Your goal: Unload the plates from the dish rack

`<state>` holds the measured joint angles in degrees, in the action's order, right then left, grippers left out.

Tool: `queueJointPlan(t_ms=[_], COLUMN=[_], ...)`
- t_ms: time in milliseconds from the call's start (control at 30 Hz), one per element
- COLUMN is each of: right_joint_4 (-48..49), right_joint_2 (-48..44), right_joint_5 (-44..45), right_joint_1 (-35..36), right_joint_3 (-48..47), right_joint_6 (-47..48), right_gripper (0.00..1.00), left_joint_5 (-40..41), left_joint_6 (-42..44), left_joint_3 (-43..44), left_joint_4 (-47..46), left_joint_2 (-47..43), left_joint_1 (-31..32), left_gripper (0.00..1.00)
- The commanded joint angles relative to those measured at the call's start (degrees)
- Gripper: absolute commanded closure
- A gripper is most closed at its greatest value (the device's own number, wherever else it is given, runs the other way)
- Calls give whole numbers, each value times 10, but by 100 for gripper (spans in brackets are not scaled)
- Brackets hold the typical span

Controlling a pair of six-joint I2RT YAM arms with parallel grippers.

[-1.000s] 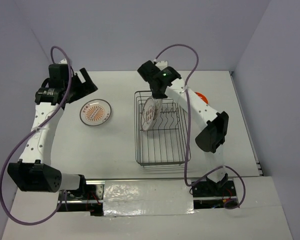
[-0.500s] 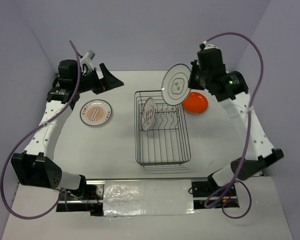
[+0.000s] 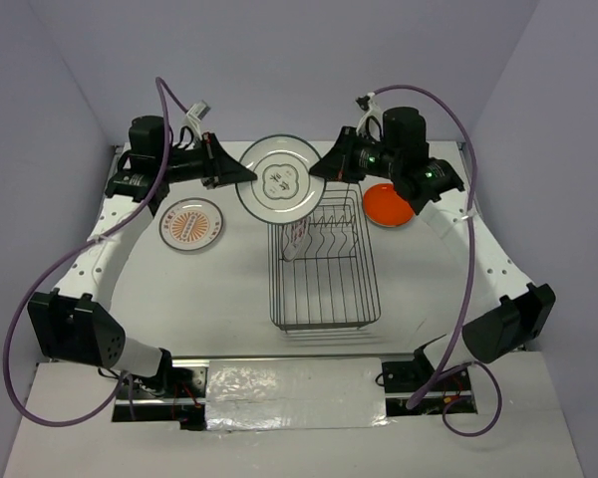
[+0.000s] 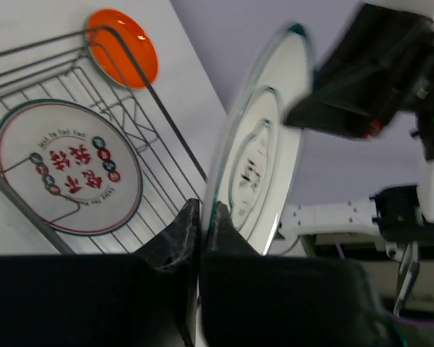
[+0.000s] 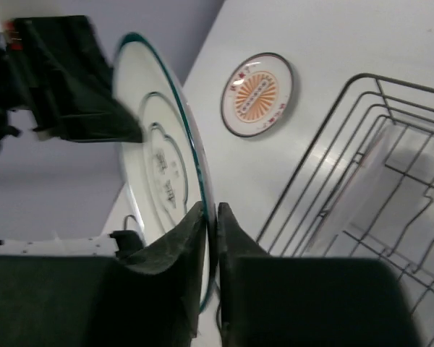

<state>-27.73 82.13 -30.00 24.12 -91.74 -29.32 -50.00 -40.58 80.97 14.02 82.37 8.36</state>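
- Top view: both arms reach inward, elbows out. The left tool [image 3: 244, 177] and right tool [image 3: 319, 171] pinch opposite rims of the teal-rimmed plate [image 3: 279, 179], which is held in the air at 12 o'clock of the dish rack [image 3: 324, 289].
- Sunburst plate [image 3: 190, 223] lies on the table [image 3: 229, 299] at 10 o'clock of the rack, orange plate [image 3: 389, 204] at 1 o'clock. Patterned plate [image 3: 297, 237] stands in the rack, its top hidden by the held plate.
- Left wrist: fingers [image 4: 179, 233] closed on the plate's lower edge, image blurred.
- Right wrist: fingers [image 5: 235, 235] likewise clamped. The racked plate is a pale blur behind the wires.

Teal-rimmed plate [image 3: 279, 178] aloft over far end of dish rack [image 3: 324, 325]; red-patterned plate [image 3: 297, 237] tilted inside
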Motion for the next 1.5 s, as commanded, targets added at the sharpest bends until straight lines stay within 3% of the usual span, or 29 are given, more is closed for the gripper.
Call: queueJointPlan(t_ms=[0, 33, 67, 100, 133, 167, 267, 367, 533, 667, 700, 733, 767, 833, 867, 900, 1133, 1200, 1233, 1333, 1467], right_joint_4=[102, 66, 28, -16, -109, -151, -259, -301, -282, -276, -282, -285, -291, -305, -312, -331, -345, -327, -328, -369, -451], right_joint_2=[-14, -11, -7, 0, 11, 38, 93, 119, 117, 134, 146, 154, 162, 188, 199, 226, 316, 331, 341, 346, 320], right_joint_5=[-44, 0, 43, 100, 214, 262, 389, 437, 420, 402, 406, 412, 424, 440, 445, 461, 479, 472, 482, 532, 629], right_joint_1=[8, 8, 8, 14, 19, 26, 70, 101, 118, 139, 141, 144, 146, 149, 149, 149, 153, 155, 157, 166, 169], right_joint_3=[3, 1, -7, -38, -58, -80, -152, -185, -159, -153, -155, -157, -164, -169, -178, -186, -213, -206, -212, -249, -304], right_joint_6=[-43, -36, -31, -25, -12, -3, 25, 37, 45, 67, 71, 71, 69, 67, 66, 57, 52, 54, 51, 27, 2], right_gripper=[81, 35, 12, 0, 0, 0, 0, 2, 6, 6, 6, 6, 7, 9, 14, 16, 26, 43, 62, 94, 100], left_joint_5=[65, 104, 152, 205, 293, 321, 333, 350, 338, 339, 339, 340, 346, 358, 365, 384, 456, 467, 466, 450, 395], left_joint_6=[45, 54, 59, 51, 43, 31, -2, -4, -24, -17, -15, -14, -13, -11, -7, -6, 18, 39, 58, 88, 107], left_joint_3=[-2, 15, 21, 21, 10, -4, -84, -135, -187, -201, -200, -201, -202, -189, -182, -166, -87, -68, -64, -48, -41], left_joint_4=[57, 93, 155, 182, 203, 221, 208, 151, 59, 29, 27, 20, 19, 33, 56, 72, 227, 268, 275, 301, 261], left_joint_2=[-3, -1, -2, -5, -8, -15, -29, -17, 38, 86, 94, 105, 110, 125, 129, 133, 90, 59, 44, -12, -89], left_joint_1=[1, 0, -6, -11, -35, -53, -144, -194, -242, -250, -251, -251, -253, -257, -256, -256, -252, -244, -239, -210, -116], left_gripper=[100, 100, 100, 100, 100, 100, 100, 100, 95, 74, 60, 53, 35, 19, 4, 0, 1, 1, 1, 0, 0])
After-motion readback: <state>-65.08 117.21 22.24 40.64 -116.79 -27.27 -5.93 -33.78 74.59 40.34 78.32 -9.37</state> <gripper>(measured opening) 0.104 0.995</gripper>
